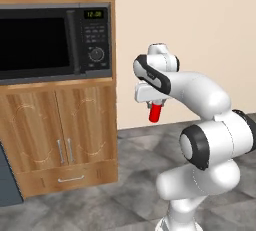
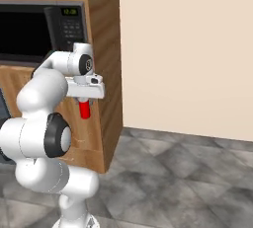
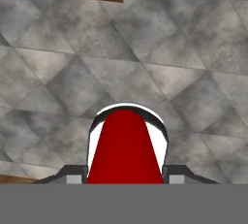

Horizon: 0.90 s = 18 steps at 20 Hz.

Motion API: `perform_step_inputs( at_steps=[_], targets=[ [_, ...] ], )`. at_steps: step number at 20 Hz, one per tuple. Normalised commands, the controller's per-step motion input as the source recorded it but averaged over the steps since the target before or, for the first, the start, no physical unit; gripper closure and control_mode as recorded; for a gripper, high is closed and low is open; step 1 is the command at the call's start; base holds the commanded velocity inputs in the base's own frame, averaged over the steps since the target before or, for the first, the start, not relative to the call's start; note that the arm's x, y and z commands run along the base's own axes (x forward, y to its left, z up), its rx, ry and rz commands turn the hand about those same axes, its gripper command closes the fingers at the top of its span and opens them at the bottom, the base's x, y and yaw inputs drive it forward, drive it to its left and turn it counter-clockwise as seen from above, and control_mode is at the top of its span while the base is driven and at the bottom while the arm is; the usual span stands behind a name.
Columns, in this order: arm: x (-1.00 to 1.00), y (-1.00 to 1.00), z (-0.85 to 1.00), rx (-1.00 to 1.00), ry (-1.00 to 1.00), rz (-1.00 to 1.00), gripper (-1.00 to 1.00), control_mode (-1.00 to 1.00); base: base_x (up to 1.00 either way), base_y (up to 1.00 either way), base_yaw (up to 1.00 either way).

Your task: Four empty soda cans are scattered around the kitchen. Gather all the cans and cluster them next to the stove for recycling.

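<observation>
The claw (image 1: 155,106) grips a small red cylindrical soda can (image 1: 155,112), held upright in the air right of the black built-in microwave (image 1: 52,42), above the grey tiled floor (image 3: 145,48)

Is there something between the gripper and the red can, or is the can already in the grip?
Nothing visible stands between them: the gripper is shut on the red can, which hangs below it above the floor.

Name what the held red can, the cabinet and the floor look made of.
Red can, clamped in the hand: probably painted metal, smooth glossy red.
Cabinet: wood, visible brown grain, likely varnished.
Floor: stone-like grey tiles, mottled, matte, thin joints between them.
</observation>
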Motion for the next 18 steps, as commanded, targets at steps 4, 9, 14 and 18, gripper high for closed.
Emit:
perform_step_inputs(
  at_steps=[4, 9, 14, 18],
  targets=[
    [0.00, 0.00, 0.00, 0.00, 0.00, 0.00, 1.00, 1.00, 0.14, 0.84, -0.03],
    [0.00, 0.00, 0.00, 0.00, 0.00, 0.00, 1.00, 1.00, 0.11, 0.82, -0.03],
    [0.00, 0.00, 0.00, 0.00, 0.00, 0.00, 1.00, 1.00, 0.06, 0.83, -0.02],
    [0.00, 0.00, 0.00, 0.00, 0.00, 0.00, 1.00, 1.00, 0.01, 0.83, -0.02]
  ],
)
